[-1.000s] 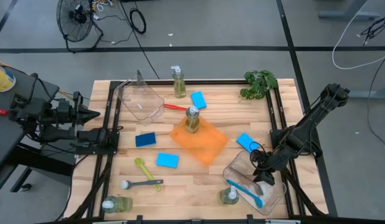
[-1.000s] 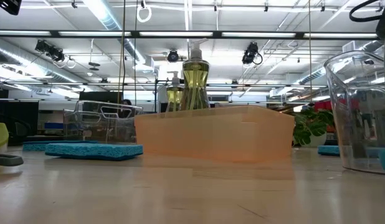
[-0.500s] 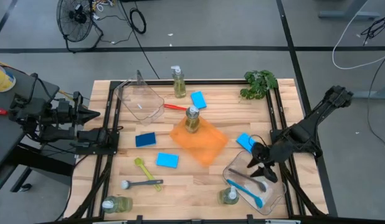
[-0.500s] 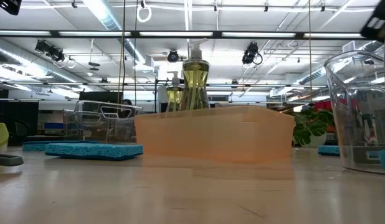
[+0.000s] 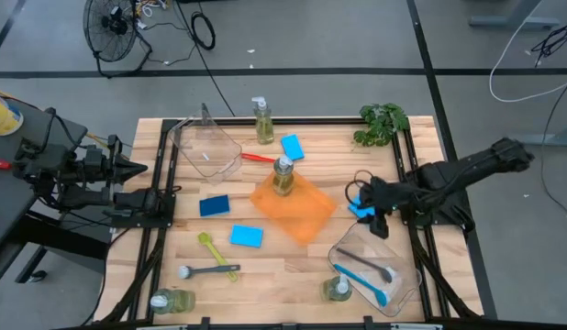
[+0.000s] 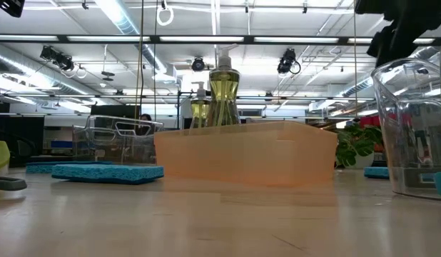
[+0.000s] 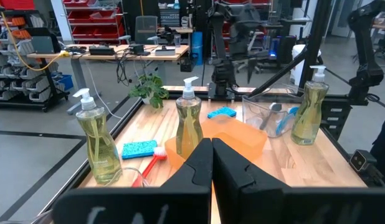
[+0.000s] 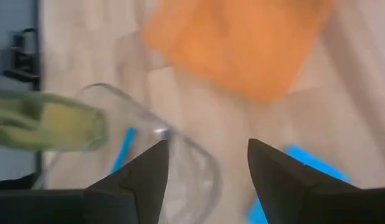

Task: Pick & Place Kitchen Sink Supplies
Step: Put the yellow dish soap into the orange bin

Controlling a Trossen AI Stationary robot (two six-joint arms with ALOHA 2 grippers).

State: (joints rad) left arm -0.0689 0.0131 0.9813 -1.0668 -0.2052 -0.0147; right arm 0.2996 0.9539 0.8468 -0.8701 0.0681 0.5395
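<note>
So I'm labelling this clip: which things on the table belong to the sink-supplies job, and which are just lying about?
Job things:
- soap bottles
- blue sponges
- brushes: red, yellow-green, grey, blue
- right gripper, open, over a sponge

Lying about:
- plant
- clear bins
- orange tray

High view: straight down over whole table (image 5: 293, 266). Low view: table level, facing room. Wrist views look past own fingers (both share orange bin (image 7: 242, 134)).
</note>
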